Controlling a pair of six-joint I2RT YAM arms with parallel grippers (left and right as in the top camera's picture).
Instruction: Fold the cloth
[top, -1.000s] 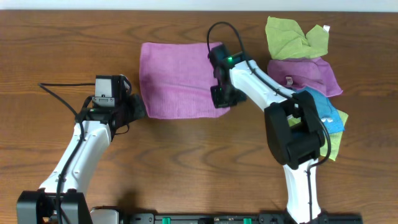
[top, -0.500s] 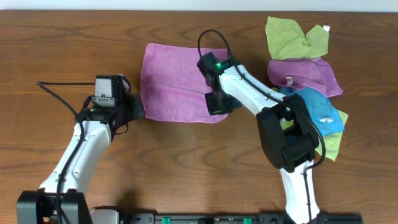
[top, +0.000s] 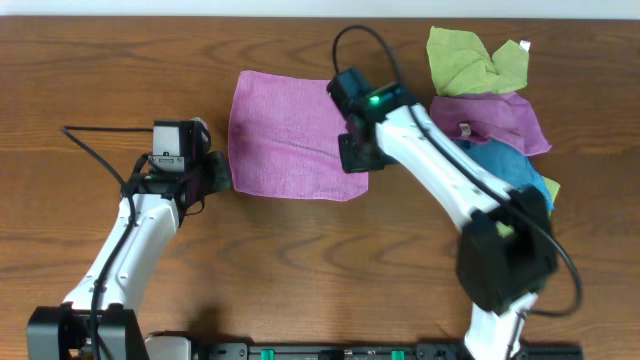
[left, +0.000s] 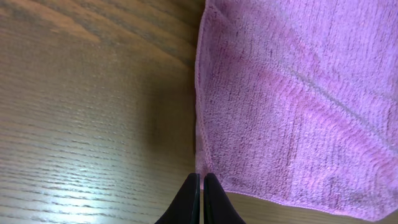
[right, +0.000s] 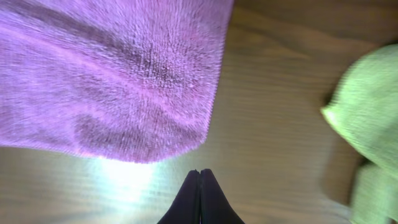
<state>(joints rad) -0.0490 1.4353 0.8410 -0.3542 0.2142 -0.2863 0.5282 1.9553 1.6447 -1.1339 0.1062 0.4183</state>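
**Two closed grippers at the corners of one flat cloth**

Two arms are seen in the overhead view, one at each lower corner of the cloth (top: 293, 135). At centre left of the frame, the left gripper (top: 218, 176) is set just beside the cloth's lower left corner; in the left wrist view its fingers are pressed together with nothing between them, the tips just beside the cloth's hem. This placement is judged to be a staging position, from which that corner could be taken up once the fingers are spread.

One mauve cloth is counted as the task's own thing. It is laid flat and nearly square on the desk (top: 120, 70), in the upper middle of the frame, with no fold yet made, so the task is judged to be at its start.

At the cloth's lower right corner the right gripper (top: 354, 160) is held above the hem. In the right wrist view its fingers are likewise pressed together and empty, with bare wood between them and the cloth. A matching corner pick is judged to be the reason for this pose.

At the upper right of the frame a pile of spare cloths (top: 490, 120) is kept well apart from the work: one purple, one blue, and green in two places, which may be one cloth or two.
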